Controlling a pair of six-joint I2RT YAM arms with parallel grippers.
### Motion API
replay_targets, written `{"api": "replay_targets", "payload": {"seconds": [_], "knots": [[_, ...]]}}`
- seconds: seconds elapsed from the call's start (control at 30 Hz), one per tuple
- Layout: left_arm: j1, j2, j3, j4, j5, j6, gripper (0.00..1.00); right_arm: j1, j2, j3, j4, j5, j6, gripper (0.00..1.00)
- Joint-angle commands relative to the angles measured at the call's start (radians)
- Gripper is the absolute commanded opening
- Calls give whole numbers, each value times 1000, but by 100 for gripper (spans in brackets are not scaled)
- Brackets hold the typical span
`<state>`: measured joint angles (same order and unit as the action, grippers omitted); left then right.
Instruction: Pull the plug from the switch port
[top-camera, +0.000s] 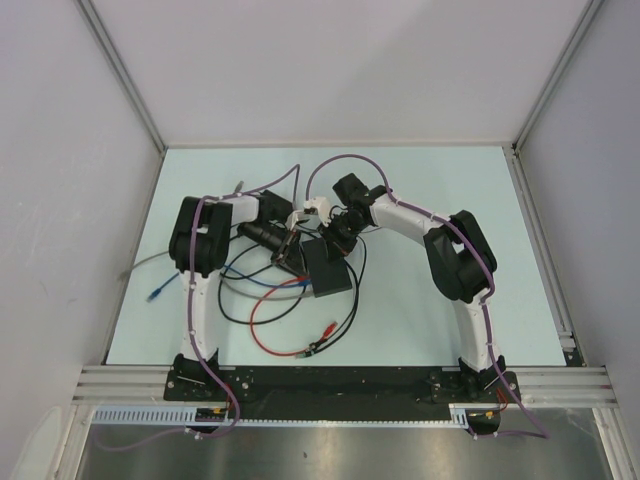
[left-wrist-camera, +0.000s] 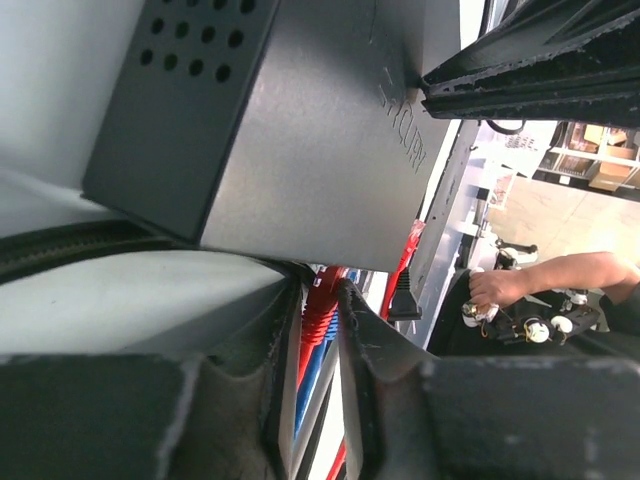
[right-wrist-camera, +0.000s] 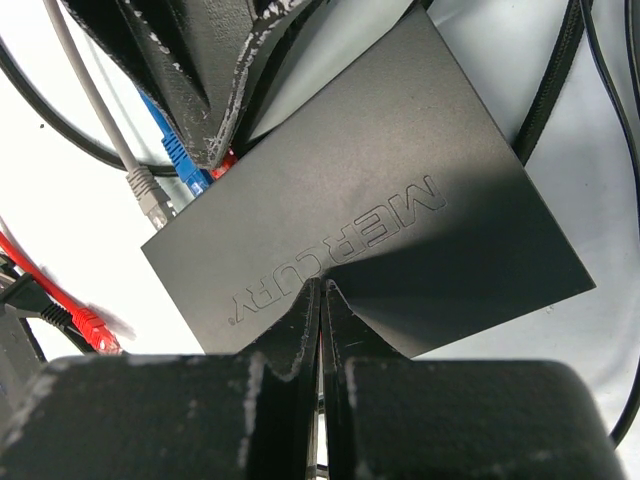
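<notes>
Left tool (left-wrist-camera: 318, 292): jaws nearly together, pinching the red plug (left-wrist-camera: 318, 318) by its ribbed boot. A blue cable (left-wrist-camera: 308, 385) runs through the same gap just behind. Only the left wrist view shows this pinch. Straight ahead of that tool is the switch (left-wrist-camera: 280, 140), with vent holes (left-wrist-camera: 190, 45) on its side face.

Right tool (right-wrist-camera: 322, 292): fully closed, nothing between the fingers, tips pressed down on the switch lid just below the embossed lettering (right-wrist-camera: 335, 240). Only the right wrist view shows this clearly.

Across the lid from the right tool, the left tool's fingers reach the switch's far edge. A blue plug (right-wrist-camera: 178, 160) sits at that edge, touching them, and a bit of red shows at their tips. A grey cable's clear plug (right-wrist-camera: 150, 200) lies at the switch corner; cannot tell if it is seated. A second red plug (right-wrist-camera: 95, 330) lies loose on the bench (top-camera: 430, 190), apart from the switch.

Socket openings are hidden in every view, so only plug backs show.

The top view alone shows both tools meeting over the switch mid-bench, with cable loops (top-camera: 255, 320) spread toward the arm bases.
</notes>
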<state>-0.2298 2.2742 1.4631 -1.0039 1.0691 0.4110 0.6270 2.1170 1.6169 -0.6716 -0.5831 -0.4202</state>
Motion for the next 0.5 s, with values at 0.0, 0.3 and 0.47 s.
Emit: {"api": "replay_targets", "payload": {"seconds": [0.0,0.3,0.47], "knots": [[-48,13,16,34,-37,-6,20,5,54,-29,-14,95,-29,0],[-54,31,109,-130,-40,80,0,5,54,-29,-14,98,-31,0],[-42,34,157,-197,-50,123,0,7,52,-29,-14,98,-29,0]]}}
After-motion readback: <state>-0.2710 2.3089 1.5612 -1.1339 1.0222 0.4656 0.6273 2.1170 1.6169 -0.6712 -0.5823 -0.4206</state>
